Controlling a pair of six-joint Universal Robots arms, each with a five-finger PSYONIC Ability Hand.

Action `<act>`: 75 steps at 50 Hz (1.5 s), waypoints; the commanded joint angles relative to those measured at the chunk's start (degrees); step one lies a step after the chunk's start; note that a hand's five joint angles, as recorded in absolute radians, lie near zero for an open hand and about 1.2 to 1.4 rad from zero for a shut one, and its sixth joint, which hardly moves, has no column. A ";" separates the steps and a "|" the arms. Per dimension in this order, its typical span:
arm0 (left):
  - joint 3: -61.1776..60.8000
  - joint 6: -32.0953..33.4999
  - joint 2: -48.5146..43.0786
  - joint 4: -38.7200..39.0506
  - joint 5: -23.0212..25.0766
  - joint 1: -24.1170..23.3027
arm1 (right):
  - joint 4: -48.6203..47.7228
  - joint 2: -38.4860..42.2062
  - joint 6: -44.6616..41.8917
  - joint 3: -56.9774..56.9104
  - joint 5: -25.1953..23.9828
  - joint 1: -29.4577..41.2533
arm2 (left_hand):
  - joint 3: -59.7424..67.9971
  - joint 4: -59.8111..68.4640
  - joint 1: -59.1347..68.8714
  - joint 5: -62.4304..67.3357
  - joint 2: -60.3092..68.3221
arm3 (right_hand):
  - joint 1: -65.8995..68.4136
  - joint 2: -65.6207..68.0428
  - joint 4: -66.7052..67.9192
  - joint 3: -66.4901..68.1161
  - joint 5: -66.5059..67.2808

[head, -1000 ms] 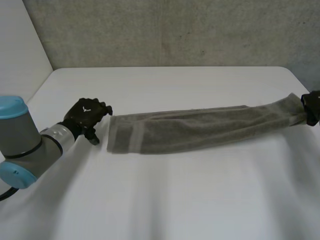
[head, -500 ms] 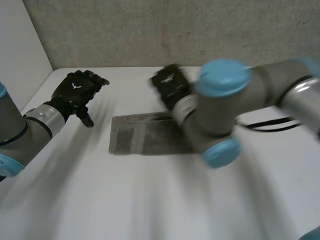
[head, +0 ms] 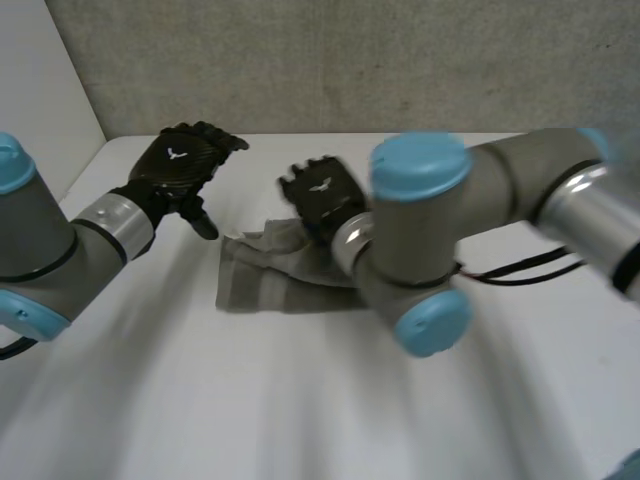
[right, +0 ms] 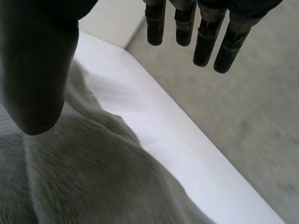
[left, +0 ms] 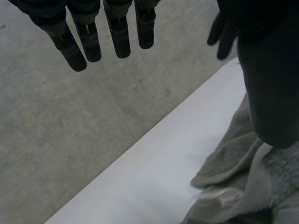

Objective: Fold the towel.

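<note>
White table [head: 150, 400] set against a rough grey concrete wall [head: 350, 60], seen from the head view. A grey towel [head: 265, 285] lies on the table, bunched and partly doubled over, with its long axis running from side to side. The right arm [head: 420, 250] reaches across above the towel and hides its right-hand part. The right hand [head: 322, 195] is over the towel's far edge, close above a raised fold. The left hand [head: 180, 165] is lifted off the table beyond the towel's left end and clear of the cloth, with its fingers spread and relaxed, holding nothing.

Left wrist view: the left hand's fingers [left: 119, 37] hang straight and empty, pointing at the wall. The towel [left: 233, 182] lies well off to the thumb side of this hand, rumpled, with a strip of bare table [left: 154, 163] between it and the wall.

Right wrist view: the right hand's fingers [right: 205, 42] are straight, and its thumb [right: 37, 79] stands well apart from them, with nothing pinched between. The towel [right: 93, 186] lies directly under this palm, its far edge running beside bare table [right: 177, 149].

By this reading the right hand is much the nearer, directly above the cloth. Any pressing or smoothing of the fold most likely falls to it, while the left hand would have to come down and inward to reach the towel's left end.
</note>
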 commanded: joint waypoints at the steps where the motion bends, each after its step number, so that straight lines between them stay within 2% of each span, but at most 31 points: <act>1: -0.17 0.89 -1.77 0.22 0.08 -4.73 | -0.65 -7.79 3.43 12.50 -0.22 -6.54 | -0.66 -1.14 -1.02 -9.73 -1.14 | -1.77 -2.71 -3.22 -2.55 -2.05; 5: 0.62 2.12 -4.93 -0.30 0.08 -7.28 | -1.18 -9.82 3.34 18.91 -0.40 -9.00 | 3.19 2.71 2.83 -5.87 2.71 | -1.26 -2.20 -2.71 -2.04 -1.54; 9: 1.41 3.88 -7.05 -0.48 0.00 -7.82 | -2.58 -11.05 3.26 22.62 -1.01 -9.71 | 8.77 8.28 8.40 -0.30 8.29 | -1.09 -2.03 -2.54 -1.88 -1.37; 11: 1.94 4.94 -8.11 -0.48 -0.27 -7.82 | -3.81 -11.32 3.26 24.21 -1.45 -9.80 | 13.31 12.82 12.95 4.24 12.83 | -0.76 -1.70 -2.21 -1.54 -1.04; 13: 3.60 7.12 -10.12 -0.48 -1.75 -7.99 | -6.09 -11.32 3.17 26.74 -1.72 -9.71 | 23.85 23.37 23.49 14.79 23.37 | -0.25 -1.19 -1.70 -1.04 -0.54; 14: 3.61 7.13 -10.13 -0.48 -1.76 -7.99 | -6.10 -11.32 3.17 26.76 -1.72 -9.71 | 23.91 23.42 23.54 14.84 23.42 | -0.25 -1.19 -1.70 -1.03 -0.53; 16: 5.44 9.06 -12.66 -0.83 -4.04 -8.34 | -7.59 -11.06 3.26 28.42 -1.72 -9.63 | 31.78 31.29 31.41 22.71 31.30 | 0.25 -0.69 -1.20 -0.53 -0.03; 25: 8.44 12.85 -16.37 -5.58 -6.86 -8.43 | -9.53 -8.86 2.90 29.74 -1.28 -9.36 | 34.33 33.85 33.97 25.27 33.85 | 3.95 3.01 2.50 3.17 3.67; 27: 8.44 13.28 -16.19 -7.94 -6.86 -8.43 | -9.79 -8.51 2.90 29.74 -1.19 -9.36 | 46.86 46.38 46.50 37.80 46.38 | 8.97 8.03 7.52 8.19 8.69; 28: 8.44 13.29 -16.19 -7.95 -6.86 -8.43 | -9.79 -8.51 2.90 29.74 -1.19 -9.36 | 46.95 46.46 46.59 37.88 46.47 | 9.00 8.06 7.55 8.22 8.72; 29: 8.53 13.29 -15.76 -8.73 -6.95 -8.43 | -9.79 -8.33 2.90 29.74 -1.19 -9.36 | 53.78 53.29 53.42 44.71 53.30 | 13.00 12.06 11.55 12.21 12.71; 30: 8.53 13.29 -15.75 -8.74 -6.95 -8.43 | -9.79 -8.33 2.90 29.74 -1.19 -9.36 | 53.85 53.36 53.49 44.78 53.37 | 13.04 12.10 11.59 12.25 12.76; 32: 8.62 12.76 -14.00 -9.62 -7.03 -8.43 | -10.31 -8.07 2.90 29.74 -1.19 -9.36 | 63.04 62.56 62.68 53.98 62.56 | 18.90 17.97 17.45 18.12 18.62; 41: 6.86 11.88 -6.70 -9.80 -7.12 -8.87 | -11.99 -8.24 2.90 31.15 -1.10 -9.10 | 63.08 62.59 62.71 54.01 62.60 | 22.12 21.18 20.67 21.34 21.84; 50: -4.81 12.05 -0.99 -8.39 -6.86 -9.14 | -11.90 -8.59 2.90 31.59 -1.19 -9.01 | 63.08 62.59 62.71 54.01 62.60 | 22.12 21.18 20.67 21.34 21.84; 60: -9.05 12.32 -4.06 -3.20 -7.21 -8.43 | -11.99 -7.71 2.11 31.77 -1.28 -8.92 | 63.08 62.59 62.71 54.01 62.60 | 21.95 21.01 20.50 21.17 21.67; 61: -8.53 12.23 -4.93 -3.20 -7.30 -8.35 | -11.99 -7.63 1.77 31.77 -1.19 -8.92 | 54.61 54.12 54.24 45.54 54.12 | 21.95 21.01 20.50 21.17 21.67; 62: -8.00 12.32 -5.29 -3.29 -7.30 -8.34 | -11.99 -7.63 1.50 31.68 -1.19 -9.01 | 36.53 36.05 36.17 27.47 36.05 | 22.12 21.18 20.67 21.34 21.84; 63: -7.99 12.32 -5.29 -3.29 -7.30 -8.34 | -11.99 -7.63 1.50 31.68 -1.19 -9.01 | 36.35 35.87 35.99 27.29 35.87 | 22.12 21.18 20.67 21.34 21.84; 64: -7.47 12.23 -5.29 -3.29 -7.30 -8.34 | -11.99 -7.63 1.15 31.68 -1.19 -9.01 | 24.20 23.71 23.83 15.13 23.72 | 21.95 21.02 20.50 21.17 21.67; 75: -3.69 10.04 -0.73 -3.73 -7.30 -9.31 | -11.99 -7.71 0.80 31.94 -1.19 -9.54 | 15.51 15.02 15.14 6.44 15.03 | 21.95 21.01 20.50 21.17 21.67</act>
